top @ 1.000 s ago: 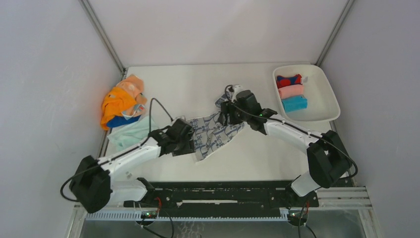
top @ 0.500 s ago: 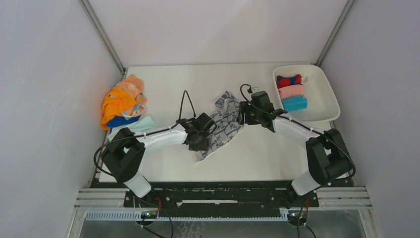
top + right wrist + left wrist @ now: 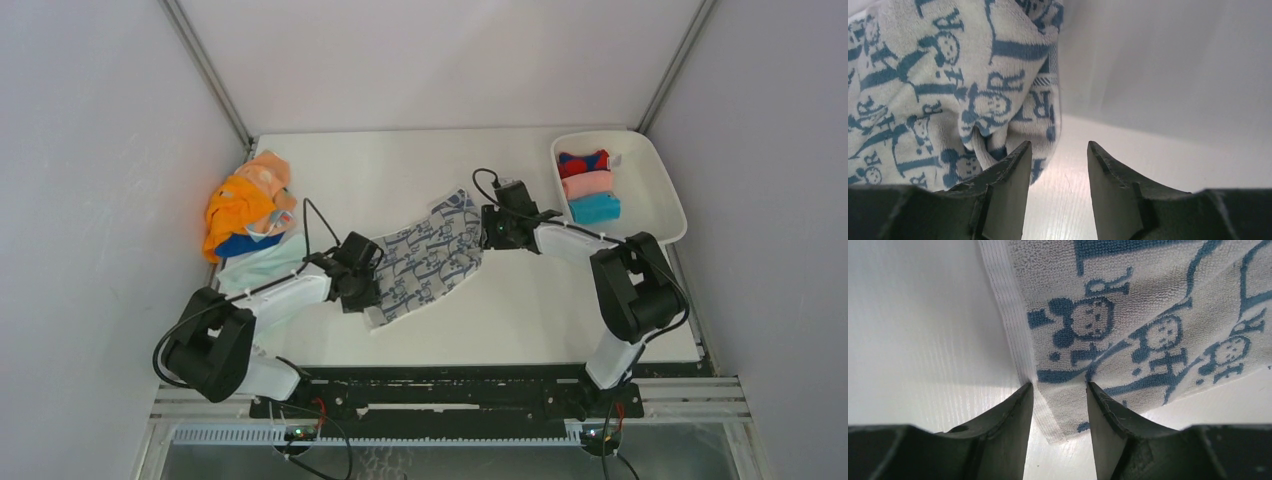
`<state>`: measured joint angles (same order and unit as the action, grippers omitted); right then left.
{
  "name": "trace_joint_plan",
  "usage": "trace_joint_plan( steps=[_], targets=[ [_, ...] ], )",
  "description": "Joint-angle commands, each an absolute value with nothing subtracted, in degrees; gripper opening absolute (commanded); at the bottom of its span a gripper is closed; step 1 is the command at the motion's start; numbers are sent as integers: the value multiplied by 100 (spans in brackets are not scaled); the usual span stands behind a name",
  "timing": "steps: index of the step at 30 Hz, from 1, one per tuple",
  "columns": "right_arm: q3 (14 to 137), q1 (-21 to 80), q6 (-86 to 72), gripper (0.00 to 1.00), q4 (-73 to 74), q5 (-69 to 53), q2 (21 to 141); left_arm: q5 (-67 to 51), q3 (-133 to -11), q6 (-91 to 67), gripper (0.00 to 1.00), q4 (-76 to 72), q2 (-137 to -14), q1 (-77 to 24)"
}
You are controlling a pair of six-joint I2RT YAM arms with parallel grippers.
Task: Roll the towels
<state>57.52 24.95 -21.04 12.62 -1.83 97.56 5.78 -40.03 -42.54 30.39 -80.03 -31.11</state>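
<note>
A white towel with blue print (image 3: 430, 258) lies mostly spread out in the middle of the table, still rumpled at its right end. My left gripper (image 3: 365, 297) is low at its near-left corner. In the left wrist view that gripper (image 3: 1059, 387) is open, and the towel's corner (image 3: 1063, 415) lies loose on the table between the fingers. My right gripper (image 3: 488, 228) is at the towel's right edge. In the right wrist view it (image 3: 1059, 145) is open over bare table, with the towel (image 3: 948, 90) bunched just outside its left finger (image 3: 1008, 175).
At the left edge is a pile of towels: orange (image 3: 240, 205), bright blue (image 3: 245, 244) and pale mint (image 3: 262, 266). A white tray (image 3: 655, 215) at the back right holds three rolled towels: red-and-blue (image 3: 583, 162), pink (image 3: 587, 184) and blue (image 3: 594, 208).
The printed towel has gone from bunched between the grippers to mostly spread out, still rumpled at its right end. My left gripper drew back to its near-left corner. My right gripper settled at its right edge, and both jaws narrowed.
</note>
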Motion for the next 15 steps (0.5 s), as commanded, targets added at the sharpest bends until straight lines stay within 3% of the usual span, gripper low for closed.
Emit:
trace_joint_plan(
  steps=[1, 15],
  targets=[
    [6260, 2625, -2011, 44, 1262, 80, 10062, 834, -3595, -4223, 51, 3454, -8094, -2950],
    [7408, 3076, -1649, 43, 1920, 622, 11260, 835, -3459, -4219, 52, 3420, -7953, -2813]
  ],
)
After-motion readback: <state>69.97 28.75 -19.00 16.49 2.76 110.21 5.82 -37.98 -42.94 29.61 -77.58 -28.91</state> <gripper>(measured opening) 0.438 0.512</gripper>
